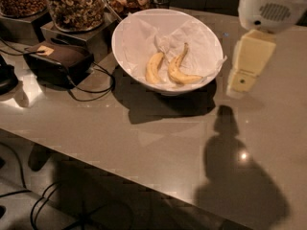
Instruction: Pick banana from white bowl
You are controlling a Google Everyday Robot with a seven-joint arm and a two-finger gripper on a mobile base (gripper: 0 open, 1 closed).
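Observation:
The white bowl (132, 56) with crumpled paper lining stands at the back middle of the grey table. Two bananas lie in it. The banana (181, 71) is the right one, bent like an L with a long thin stem pointing up. A shorter plump banana (153, 67) lies just left of it. My gripper (240, 80) hangs at the right, just beyond the bowl's right rim and above the table, apart from the bananas.
Glass jars of nuts (76, 6) stand on boxes behind the bowl at the left. A dark device (60, 61) with cables lies left of the bowl. The table's front edge (120, 176) runs diagonally, with floor cables below.

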